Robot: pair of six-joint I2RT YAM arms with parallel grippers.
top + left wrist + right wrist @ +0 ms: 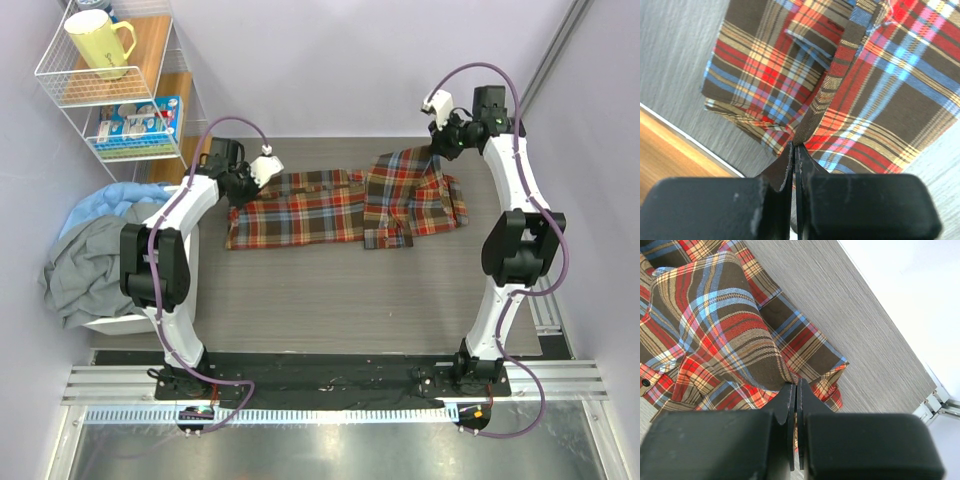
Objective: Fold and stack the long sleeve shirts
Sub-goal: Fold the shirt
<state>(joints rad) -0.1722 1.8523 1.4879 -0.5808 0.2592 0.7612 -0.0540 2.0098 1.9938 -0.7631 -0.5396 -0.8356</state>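
Obs: plaid flannel shirt [310,210] held at both ends. The left jaws pinch its left edge, right jaws its lifted right end, likely to fold it over on the counter [350,300].

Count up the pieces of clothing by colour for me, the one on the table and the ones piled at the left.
plaid shirt: 1
blue garment: 1
grey garment: 1
Total: 3

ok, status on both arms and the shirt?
Left gripper shut on plaid shirt, left end. Right gripper shut on its right end, lifted. Nothing lying on the shirt.
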